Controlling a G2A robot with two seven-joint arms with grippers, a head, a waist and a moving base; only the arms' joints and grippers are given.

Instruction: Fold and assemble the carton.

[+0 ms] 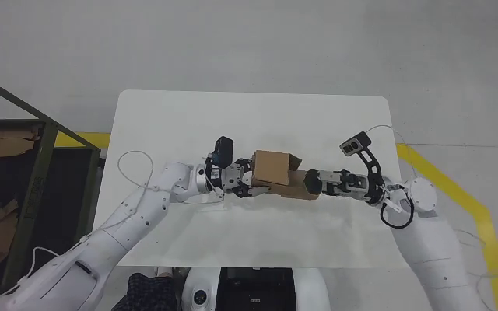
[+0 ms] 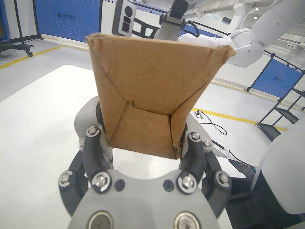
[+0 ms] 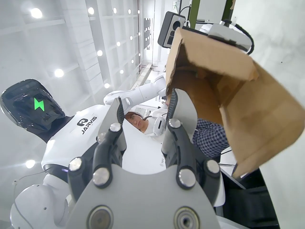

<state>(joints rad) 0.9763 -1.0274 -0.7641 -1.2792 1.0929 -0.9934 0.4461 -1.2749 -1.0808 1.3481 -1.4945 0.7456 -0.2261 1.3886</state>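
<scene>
A brown cardboard carton is held above the middle of the white table, between my two arms. My left gripper is shut on one end of it; in the left wrist view the carton rises from between the fingers, its folded flaps facing the camera. My right gripper is at the opposite, open end. In the right wrist view the right gripper stands open with nothing between its fingers, and one finger lies against the edge of the carton.
A green-framed rack holding flat cardboard stands on the floor to the left of the table. Yellow tape marks the floor on both sides. Bare table surface lies all around the carton.
</scene>
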